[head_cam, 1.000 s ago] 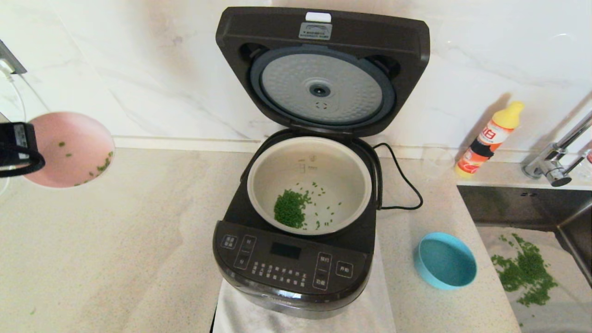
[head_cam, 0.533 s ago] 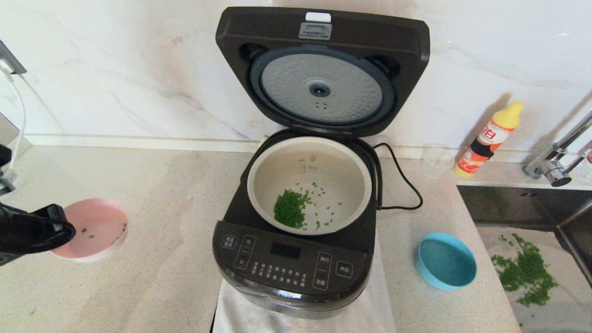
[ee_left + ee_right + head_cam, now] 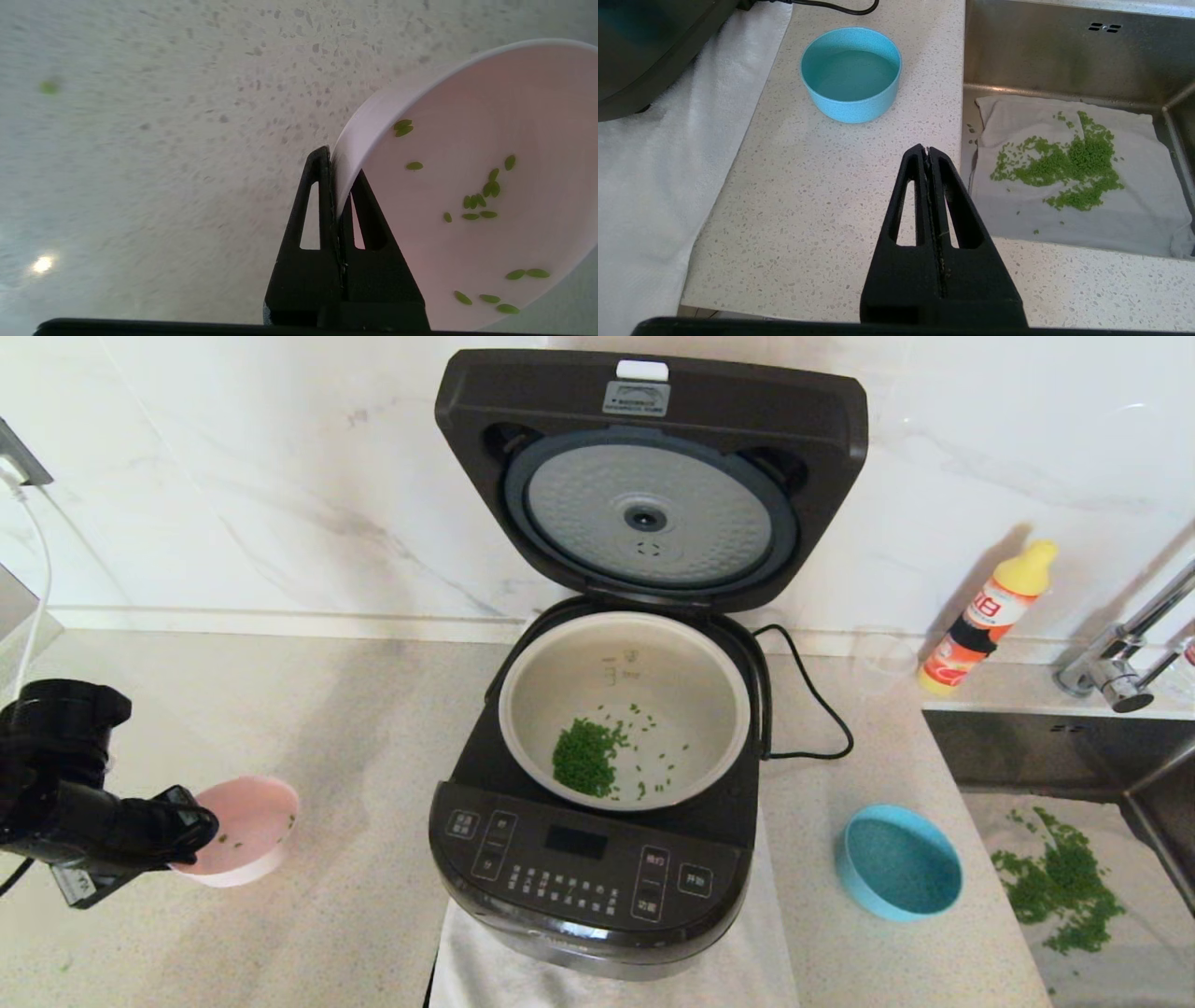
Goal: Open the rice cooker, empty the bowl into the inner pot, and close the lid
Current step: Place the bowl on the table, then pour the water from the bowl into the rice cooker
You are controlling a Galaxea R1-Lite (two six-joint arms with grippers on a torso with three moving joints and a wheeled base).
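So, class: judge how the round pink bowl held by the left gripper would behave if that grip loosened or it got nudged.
The round pink plastic-looking bowl is probably light and stiff: the left gripper holds it by a pinch on its thin rim alone. Its smooth wall may be slippery, so it could slide out. It seems tilted in the left wrist view, so it would likely rock on the speckled countertop if released.

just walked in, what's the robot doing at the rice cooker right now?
The left gripper is shut on the rim of a pink bowl at the counter to the left of the rice cooker. Only a few green grains are left in the bowl. The lid stands open, and the inner pot holds a pile of green grains. The right gripper is shut and empty, above the counter near a blue bowl and the sink.
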